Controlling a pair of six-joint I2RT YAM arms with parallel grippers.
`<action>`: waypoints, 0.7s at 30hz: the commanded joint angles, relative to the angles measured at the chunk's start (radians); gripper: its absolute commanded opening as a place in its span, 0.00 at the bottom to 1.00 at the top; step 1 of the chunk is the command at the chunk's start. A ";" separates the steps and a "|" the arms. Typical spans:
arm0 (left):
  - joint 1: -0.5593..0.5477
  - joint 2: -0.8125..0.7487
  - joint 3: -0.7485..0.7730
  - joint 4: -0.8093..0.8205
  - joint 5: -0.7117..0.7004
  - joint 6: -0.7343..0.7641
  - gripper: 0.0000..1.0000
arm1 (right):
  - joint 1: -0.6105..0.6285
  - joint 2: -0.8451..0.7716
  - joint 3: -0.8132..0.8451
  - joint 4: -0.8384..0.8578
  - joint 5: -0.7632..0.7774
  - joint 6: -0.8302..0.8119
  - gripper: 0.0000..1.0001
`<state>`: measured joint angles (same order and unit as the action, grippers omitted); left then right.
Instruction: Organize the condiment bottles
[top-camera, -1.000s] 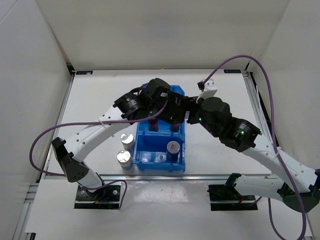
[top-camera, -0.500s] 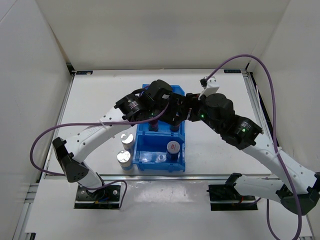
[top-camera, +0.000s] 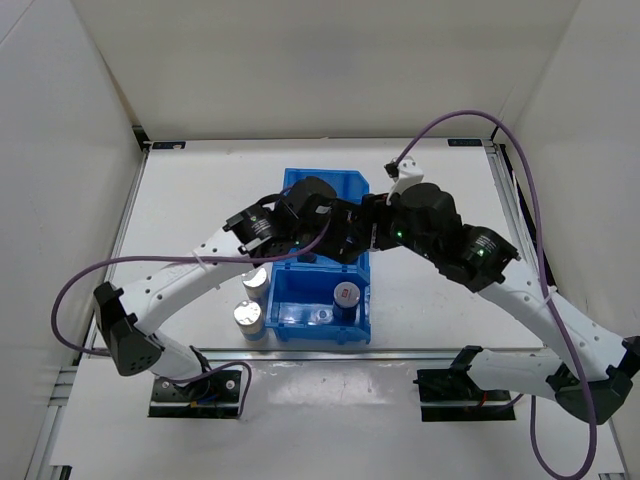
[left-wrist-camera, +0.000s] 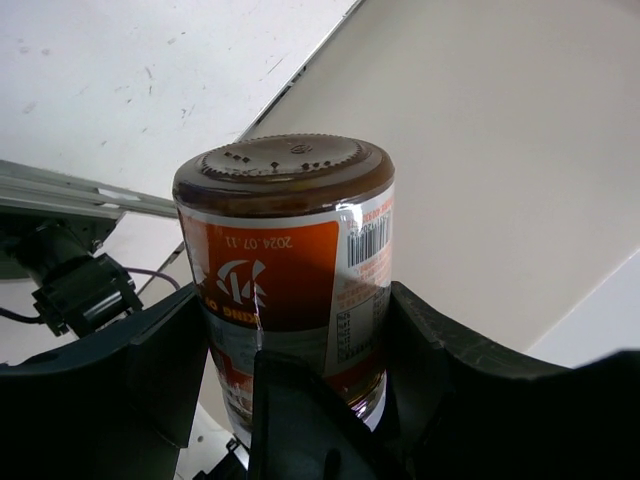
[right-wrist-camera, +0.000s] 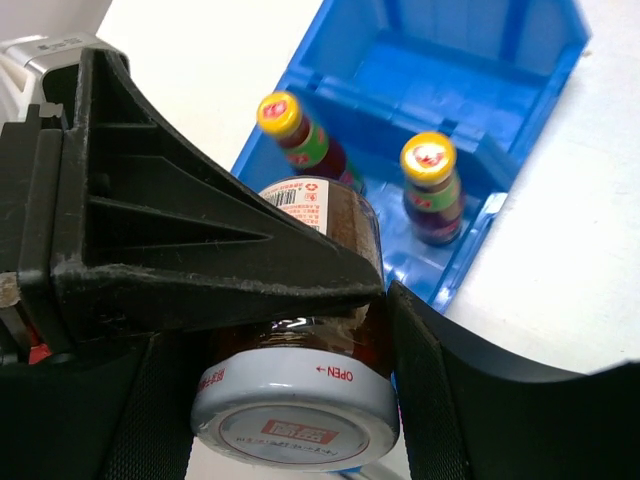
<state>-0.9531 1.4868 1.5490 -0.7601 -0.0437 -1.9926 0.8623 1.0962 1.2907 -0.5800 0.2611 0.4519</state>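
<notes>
A stubby shaker (left-wrist-camera: 285, 240) with an orange label and brown contents is held in the air over the blue bin (top-camera: 322, 186). My left gripper (left-wrist-camera: 295, 340) is shut on its body, and I see its base. My right gripper (right-wrist-camera: 295, 390) is shut on the same shaker (right-wrist-camera: 300, 420) near its red-marked cap. The two grippers meet in the top view, left (top-camera: 322, 222) and right (top-camera: 368, 232). Two slim yellow-capped bottles (right-wrist-camera: 283, 115) (right-wrist-camera: 430, 160) stand in the bin's middle compartment. A white-topped shaker (top-camera: 346, 297) stands in the front compartment. Two silver-capped shakers (top-camera: 255, 282) (top-camera: 248, 318) stand on the table left of the bin.
The bin's back compartment (right-wrist-camera: 470, 40) holds nothing. White walls close the table at the back and both sides. Purple cables loop from both arms. The arm bases (top-camera: 195, 385) sit at the near edge.
The right wrist has turned a little. The left arm has drawn back and down toward the near left. The grippers stay together over the middle compartment.
</notes>
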 joint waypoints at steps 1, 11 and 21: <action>-0.004 -0.117 -0.070 0.146 -0.002 -0.061 0.29 | -0.005 0.002 0.064 -0.024 -0.072 0.027 0.00; -0.004 -0.175 -0.147 0.197 -0.021 -0.094 0.40 | -0.005 0.033 0.082 -0.086 -0.169 0.045 0.00; -0.004 -0.204 -0.219 0.197 -0.021 -0.114 0.94 | -0.005 0.064 0.117 -0.141 -0.207 0.036 0.00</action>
<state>-0.9558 1.3491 1.3426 -0.6365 -0.0265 -2.0098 0.8585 1.1660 1.3586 -0.7101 0.0952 0.4633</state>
